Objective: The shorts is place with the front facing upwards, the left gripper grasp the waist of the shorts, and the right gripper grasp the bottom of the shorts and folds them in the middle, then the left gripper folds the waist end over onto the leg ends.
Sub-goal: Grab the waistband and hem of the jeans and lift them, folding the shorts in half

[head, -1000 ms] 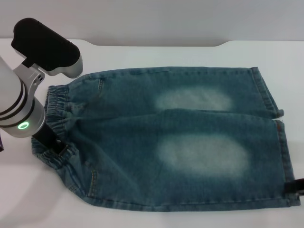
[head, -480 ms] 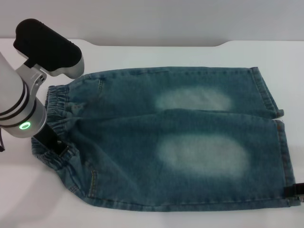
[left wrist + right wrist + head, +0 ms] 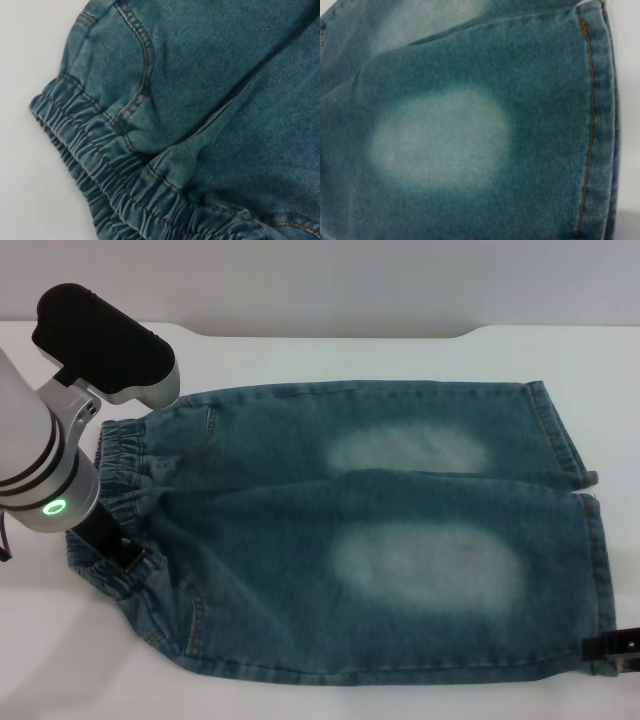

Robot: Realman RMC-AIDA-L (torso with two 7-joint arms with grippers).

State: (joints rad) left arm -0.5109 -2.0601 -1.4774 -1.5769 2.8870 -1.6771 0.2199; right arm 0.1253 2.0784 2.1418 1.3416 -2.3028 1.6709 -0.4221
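Blue denim shorts (image 3: 380, 540) lie flat on the white table, front up, with two faded patches. The puckered elastic waist (image 3: 118, 455) is on the left and crosses the lower left of the left wrist view (image 3: 100, 170). The straight stitched leg ends (image 3: 596, 540) are on the right, and the right wrist view looks at one hem (image 3: 597, 125). My left gripper (image 3: 112, 545), black under the silver arm with its green light, sits on the near part of the waist. At the near right corner of the bottom of the shorts, only the black tip of my right gripper (image 3: 612, 645) shows.
The white table (image 3: 300, 355) reaches past the shorts on all sides, with its far edge and a grey wall behind. The left arm's black wrist block (image 3: 105, 340) hangs over the table beside the far corner of the waist.
The right gripper's tip has slid toward me along the right hem and a little inward onto the near corner. The left arm has shifted only slightly.
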